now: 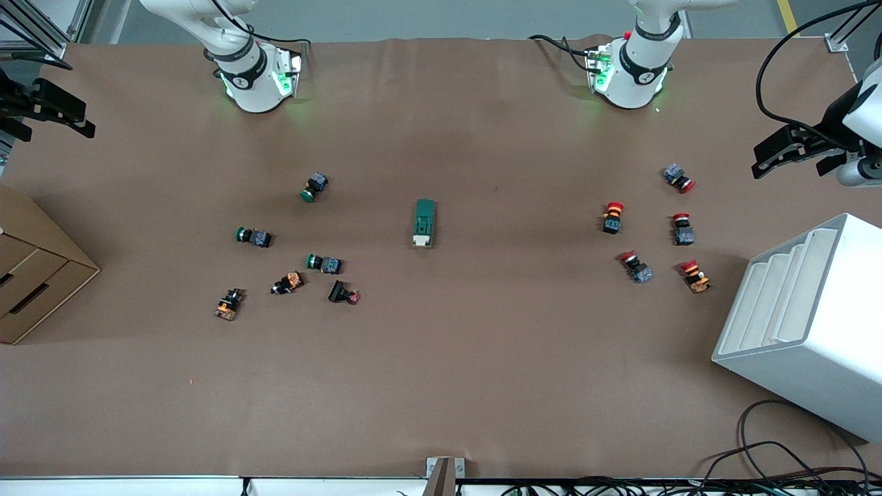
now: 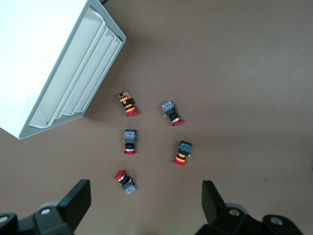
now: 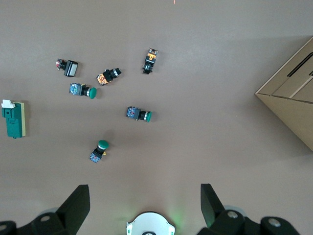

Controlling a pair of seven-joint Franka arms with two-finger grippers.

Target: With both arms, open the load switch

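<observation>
Brown bench [image 1: 441,386] fills my screen. At the right arm's end sits a cardboard box [image 1: 31,269]. My right gripper [image 1: 48,110] hangs up high over that end, and in its wrist view I see its jaws spread wide and holding nothing. Next come green buttons [image 1: 315,187] and a few orange and black ones [image 1: 288,282], lying loose. In the middle of the bench lies the load switch [image 1: 424,222], dark green, its white tab end nearer the front camera. Nothing touches it. Then come red buttons [image 1: 612,217] in a small bunch. A white tray rack [image 1: 806,324] stands at the left arm's end. My left gripper [image 1: 792,148] hangs above there, jaws wide apart and holding nothing.
</observation>
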